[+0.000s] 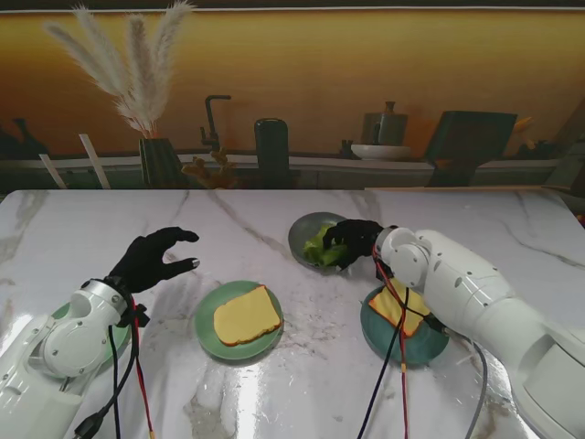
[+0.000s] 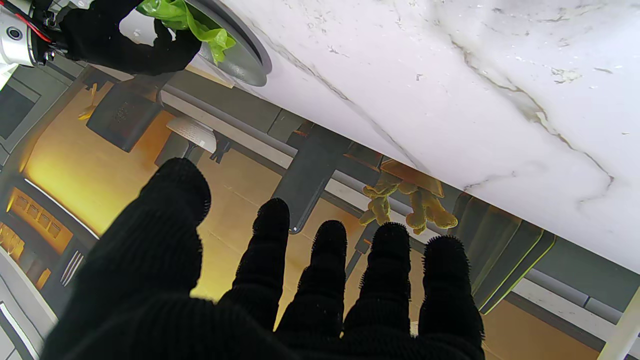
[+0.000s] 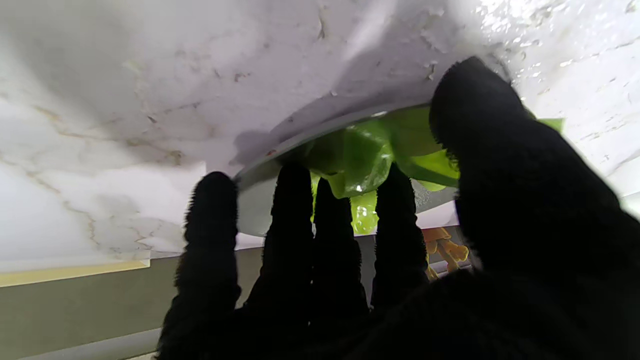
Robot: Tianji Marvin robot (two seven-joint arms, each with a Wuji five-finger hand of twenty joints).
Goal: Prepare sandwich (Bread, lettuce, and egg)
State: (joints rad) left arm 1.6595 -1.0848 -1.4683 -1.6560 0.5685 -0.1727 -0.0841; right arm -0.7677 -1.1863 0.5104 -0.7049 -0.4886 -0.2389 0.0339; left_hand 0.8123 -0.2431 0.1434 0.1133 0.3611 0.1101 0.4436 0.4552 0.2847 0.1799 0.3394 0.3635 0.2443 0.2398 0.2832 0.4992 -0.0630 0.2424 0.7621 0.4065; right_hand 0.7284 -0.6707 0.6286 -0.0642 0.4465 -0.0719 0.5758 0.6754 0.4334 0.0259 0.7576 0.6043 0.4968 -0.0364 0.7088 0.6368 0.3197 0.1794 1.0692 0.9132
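A warm amber wall with a dark shelf of kitchen odds and a vase of pampas grass backs the white marble worktop. The right robot hand reaches over the grey bowl at the far middle, its black-gloved fingers curled down into the lettuce with the thumb on the other side of the leaves; it is still closing on the lettuce, though whether the leaf has left the bowl I cannot tell. Just near of that arm, partly hidden under it, a teal plate on the right holds a yellow slice. Toward the middle, nearer to me, a green plate carries the bread, bare on top. Far to the left, the left robot hand hovers over bare marble, fingers spread and holding nothing.

The step in hand seems to be fetching lettuce for the bread. To do it well, I would pinch one leaf firmly between thumb and fingers, lift straight up so the bowl does not drag along, then carry it left and near to lay it flat, centred on the slice.
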